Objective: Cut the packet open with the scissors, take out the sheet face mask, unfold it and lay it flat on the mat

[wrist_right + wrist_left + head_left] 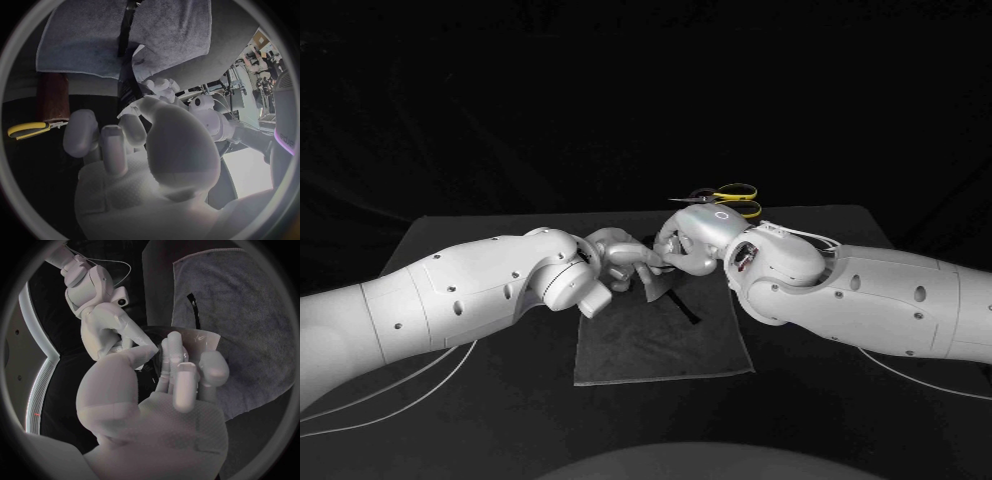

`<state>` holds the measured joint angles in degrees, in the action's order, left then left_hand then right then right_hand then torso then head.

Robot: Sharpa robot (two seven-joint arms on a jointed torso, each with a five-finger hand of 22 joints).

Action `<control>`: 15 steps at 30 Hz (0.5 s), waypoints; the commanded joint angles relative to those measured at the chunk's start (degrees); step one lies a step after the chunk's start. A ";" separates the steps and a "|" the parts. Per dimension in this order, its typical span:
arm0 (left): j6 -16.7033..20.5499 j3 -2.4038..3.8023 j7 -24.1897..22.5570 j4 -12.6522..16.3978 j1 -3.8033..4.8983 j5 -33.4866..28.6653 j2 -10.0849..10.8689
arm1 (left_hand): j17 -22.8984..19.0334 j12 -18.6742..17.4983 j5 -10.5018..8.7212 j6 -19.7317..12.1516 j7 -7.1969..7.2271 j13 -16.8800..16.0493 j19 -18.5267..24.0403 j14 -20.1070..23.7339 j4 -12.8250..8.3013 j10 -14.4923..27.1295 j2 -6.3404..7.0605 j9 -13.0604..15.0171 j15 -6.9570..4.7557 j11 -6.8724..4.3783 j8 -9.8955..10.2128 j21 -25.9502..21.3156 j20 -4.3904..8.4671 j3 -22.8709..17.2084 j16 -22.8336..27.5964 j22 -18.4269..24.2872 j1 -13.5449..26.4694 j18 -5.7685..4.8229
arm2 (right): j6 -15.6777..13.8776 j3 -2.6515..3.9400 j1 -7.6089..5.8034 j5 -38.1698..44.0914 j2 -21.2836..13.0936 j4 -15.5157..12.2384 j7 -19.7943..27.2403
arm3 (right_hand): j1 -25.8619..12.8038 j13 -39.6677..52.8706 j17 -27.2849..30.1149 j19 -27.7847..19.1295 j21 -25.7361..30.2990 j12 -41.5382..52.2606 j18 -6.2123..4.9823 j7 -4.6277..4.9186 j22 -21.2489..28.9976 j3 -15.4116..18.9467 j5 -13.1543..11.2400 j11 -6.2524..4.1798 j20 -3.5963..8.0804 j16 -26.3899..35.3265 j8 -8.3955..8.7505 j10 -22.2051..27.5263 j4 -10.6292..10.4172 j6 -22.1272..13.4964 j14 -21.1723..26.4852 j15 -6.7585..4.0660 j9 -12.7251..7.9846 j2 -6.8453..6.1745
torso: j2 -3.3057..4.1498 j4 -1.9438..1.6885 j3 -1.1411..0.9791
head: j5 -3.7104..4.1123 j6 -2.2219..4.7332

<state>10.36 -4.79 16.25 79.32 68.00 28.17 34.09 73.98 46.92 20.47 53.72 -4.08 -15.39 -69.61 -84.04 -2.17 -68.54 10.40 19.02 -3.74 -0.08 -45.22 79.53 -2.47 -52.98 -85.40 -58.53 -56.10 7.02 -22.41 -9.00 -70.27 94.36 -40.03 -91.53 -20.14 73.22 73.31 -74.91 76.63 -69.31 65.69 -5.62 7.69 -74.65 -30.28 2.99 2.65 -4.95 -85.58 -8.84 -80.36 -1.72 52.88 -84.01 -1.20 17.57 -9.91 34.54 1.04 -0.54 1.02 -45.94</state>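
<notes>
I am watching the grey mat [661, 350] lying under both hands, with the left hand [620, 255] and right hand [692, 240] meeting fingertip to fingertip. The left wrist view is giving me what the head view is hiding: the left hand is pinching the shiny packet [203, 337]. Whether the right hand is gripping anything, I cannot tell. Yellow-handled scissors [728, 198] are lying just beyond the right hand, and a dark strip [687, 305] is lying on the mat beneath it.

No text, label, brand, number or sign can be read on anything here.
</notes>
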 commanded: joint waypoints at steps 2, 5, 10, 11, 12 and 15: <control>-0.85 0.01 -1.66 0.18 0.04 -0.77 -0.05 | 0.03 0.20 -0.08 -0.28 0.04 -0.02 0.44 -1.61 -8.52 0.22 -0.83 0.05 -0.25 -0.28 -0.13 -0.25 0.14 -8.18 0.00 0.04 -0.14 -0.38 | -1.36 0.05 0.06 2.64 0.18 0.09 0.93 | 0.55 -0.05 -8.27 0.17 0.14 0.16 0.35 -0.44 -0.11 -0.28 -0.12 -0.39 0.05 -0.32 0.24 -0.08 0.32 0.06 -4.33 -0.28 -0.09 0.02 | -0.03 0.00 0.02 | 0.02 -0.08; -1.03 0.01 -1.70 0.19 0.04 -0.83 -0.06 | 0.03 0.20 -0.08 -0.28 0.04 -0.02 0.44 -1.61 -8.52 0.22 -0.83 0.05 -0.25 -0.28 -0.13 -0.25 0.14 -8.18 0.00 0.04 -0.14 -0.38 | -1.44 0.05 0.12 3.06 0.23 0.08 1.00 | 0.78 -0.02 -8.28 0.19 0.13 0.20 0.35 -0.55 -0.15 -0.43 -0.12 -0.52 0.15 -0.33 0.33 -0.10 0.46 0.05 -4.33 -0.39 -0.16 0.12 | 0.00 -0.02 0.00 | -0.03 -0.03; -1.47 0.00 -1.81 0.19 0.04 -0.88 -0.03 | 0.22 0.20 -0.07 -0.31 0.03 -0.01 0.34 -1.66 -8.55 0.25 -0.86 0.06 -0.24 -0.28 -0.12 -0.19 0.13 -8.16 -0.05 -0.13 -0.17 -0.41 | -0.65 0.05 0.19 3.99 0.56 0.57 0.53 | 1.21 -0.03 -8.25 0.18 0.16 0.17 0.34 -0.75 -0.19 -0.70 -0.11 -0.84 0.33 -0.30 0.54 -0.11 0.73 -0.07 -4.33 -0.63 -0.32 0.30 | -0.04 0.02 0.00 | 0.03 -0.08; -1.55 0.00 -1.83 0.19 0.04 -0.88 -0.03 | 0.22 0.20 -0.07 -0.31 0.03 -0.01 0.34 -1.66 -8.55 0.25 -0.86 0.06 -0.24 -0.28 -0.12 -0.19 0.13 -8.16 -0.05 -0.13 -0.17 -0.41 | -0.25 0.05 0.19 4.10 0.70 0.82 0.36 | 1.27 -0.11 -8.26 0.19 0.16 0.06 0.34 -0.77 -0.21 -0.77 -0.10 -0.87 0.38 -0.30 0.59 -0.07 0.77 -0.11 -4.33 -0.68 -0.36 0.37 | -0.06 0.03 0.01 | 0.03 -0.10; -1.61 0.00 -1.85 0.20 0.04 -0.88 -0.02 | 0.36 0.20 -0.06 -0.32 0.04 -0.01 0.32 -1.69 -8.58 0.26 -0.88 0.06 -0.24 -0.28 -0.12 -0.18 0.13 -8.15 -0.09 -0.18 -0.18 -0.42 | 0.09 0.05 0.20 4.17 0.82 1.02 0.25 | 1.27 -0.11 -8.26 0.19 0.16 0.06 0.34 -0.77 -0.21 -0.77 -0.10 -0.87 0.38 -0.30 0.59 -0.07 0.77 -0.11 -4.33 -0.68 -0.36 0.37 | -0.06 0.02 0.01 | 0.03 -0.09; -1.83 -0.02 -1.91 0.26 0.03 -0.91 -0.01 | 0.36 0.20 -0.06 -0.32 0.04 -0.01 0.32 -1.69 -8.58 0.26 -0.88 0.06 -0.24 -0.28 -0.12 -0.18 0.13 -8.15 -0.09 -0.18 -0.18 -0.42 | 1.53 0.04 0.21 4.26 1.27 1.73 -0.10 | 1.29 -0.07 -8.26 0.17 0.19 0.11 0.33 -0.76 -0.20 -0.82 -0.10 -0.81 0.42 -0.30 0.58 -0.09 0.77 -0.03 -4.33 -0.69 -0.37 0.45 | -0.02 -0.05 0.00 | 0.06 -0.15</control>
<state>10.24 -4.82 15.62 79.31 68.00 27.66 34.18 74.22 46.92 20.28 53.63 -4.17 -15.38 -69.61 -84.04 -2.17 -68.52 10.40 19.01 -3.74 -0.06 -45.01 79.42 -2.47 -52.98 -85.34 -58.66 -56.10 7.02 -22.52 -9.00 -70.06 96.92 -38.92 -90.15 -19.69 73.85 73.26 -74.96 76.63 -69.31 65.69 -5.61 7.33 -74.83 -30.92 2.99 2.25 -4.95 -85.71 -8.62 -80.35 -1.08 52.84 -84.03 -1.66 17.29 -9.45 34.50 1.04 -0.53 1.02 -46.03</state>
